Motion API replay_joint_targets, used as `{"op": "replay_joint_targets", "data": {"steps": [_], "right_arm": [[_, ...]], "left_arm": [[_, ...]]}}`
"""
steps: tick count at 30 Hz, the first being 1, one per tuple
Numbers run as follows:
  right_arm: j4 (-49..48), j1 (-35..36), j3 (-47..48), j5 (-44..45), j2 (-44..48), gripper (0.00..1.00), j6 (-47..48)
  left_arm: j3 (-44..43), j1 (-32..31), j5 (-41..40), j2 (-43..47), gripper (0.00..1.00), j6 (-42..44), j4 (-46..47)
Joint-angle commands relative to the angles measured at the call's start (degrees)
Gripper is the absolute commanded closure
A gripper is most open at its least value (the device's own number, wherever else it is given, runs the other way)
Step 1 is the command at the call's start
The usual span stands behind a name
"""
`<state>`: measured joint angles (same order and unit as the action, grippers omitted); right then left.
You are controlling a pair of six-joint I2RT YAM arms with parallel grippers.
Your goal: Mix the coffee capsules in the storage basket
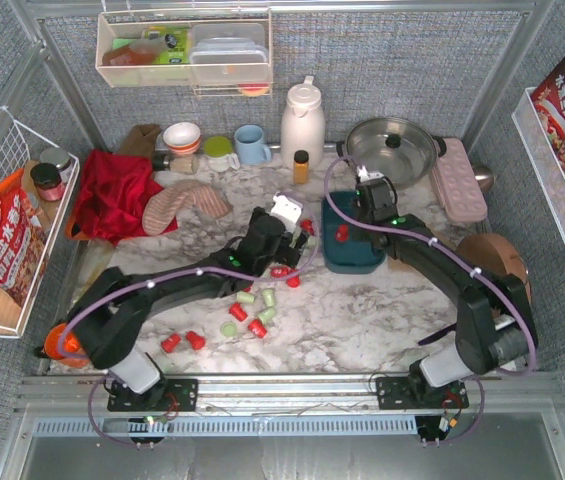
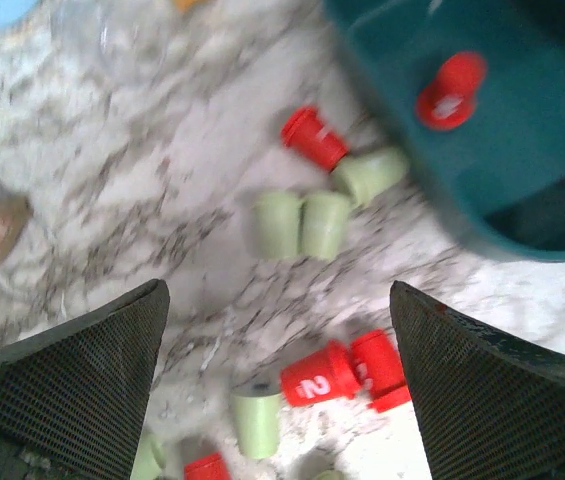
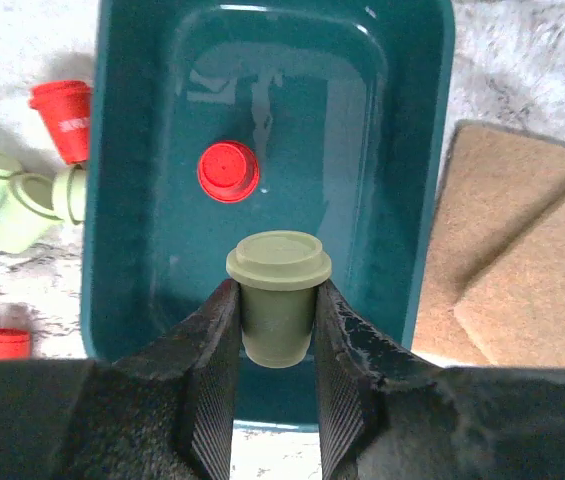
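Note:
The teal storage basket (image 1: 354,262) sits right of centre on the marble table. My right gripper (image 3: 275,320) hangs over the basket's (image 3: 102,200) near end, opening to release an upright mint green capsule (image 3: 277,290). One red capsule (image 3: 228,171) lies on the basket floor. My left gripper (image 2: 280,340) is wide open above loose coffee capsules, with nothing between its fingers. Below it lie a red capsule marked 2 (image 2: 317,378) and a green one (image 2: 258,425). More red and green capsules (image 1: 252,297) are scattered over the table's middle and front left.
A cork mat (image 3: 522,260) lies right of the basket. Behind stand a pink tray (image 1: 459,180), a lidded pot (image 1: 392,148), an amber bottle (image 1: 301,166), a white carafe (image 1: 302,122) and a blue mug (image 1: 252,145). A red cloth (image 1: 114,195) lies at the back left.

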<state>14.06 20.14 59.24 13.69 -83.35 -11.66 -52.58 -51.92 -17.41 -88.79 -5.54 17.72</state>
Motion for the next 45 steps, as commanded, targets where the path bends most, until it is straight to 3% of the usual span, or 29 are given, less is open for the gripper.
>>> {"op": "replay_joint_targets", "data": {"steps": [1,7,11,21,35,41,45], "right_arm": [[-1.11,-1.64,1.03,-2.64,-4.12,0.66,-0.81],[0.40,-2.30,3.04,-5.65,-8.54,0.52,0.03],[1.02,-2.39,3.71,-6.96,-8.85,0.48,0.64],[2.83,-2.35,4.86,-11.06,-8.41,0.47,0.94],[3.77,-2.30,5.41,-13.86,-7.35,0.47,1.03],[4.25,-2.21,5.86,-15.23,-7.85,0.47,0.94],[4.27,-2.12,5.80,-15.70,-7.54,0.46,0.77]], "left_arm": [[-5.82,0.29,-9.56,-7.47,0.00,-4.58,-17.18],[-6.77,0.52,-6.02,-10.61,0.00,-6.78,-20.61],[-5.88,1.15,-2.64,-10.52,0.02,-9.00,-21.92],[-5.18,2.46,0.96,-12.24,0.34,-10.84,-25.41],[-3.01,4.99,-0.12,-4.91,0.36,-14.75,-28.51],[-2.82,4.98,2.43,0.14,0.25,-18.11,-30.89],[-2.59,4.99,4.90,2.30,0.26,-23.62,-33.13]]}}
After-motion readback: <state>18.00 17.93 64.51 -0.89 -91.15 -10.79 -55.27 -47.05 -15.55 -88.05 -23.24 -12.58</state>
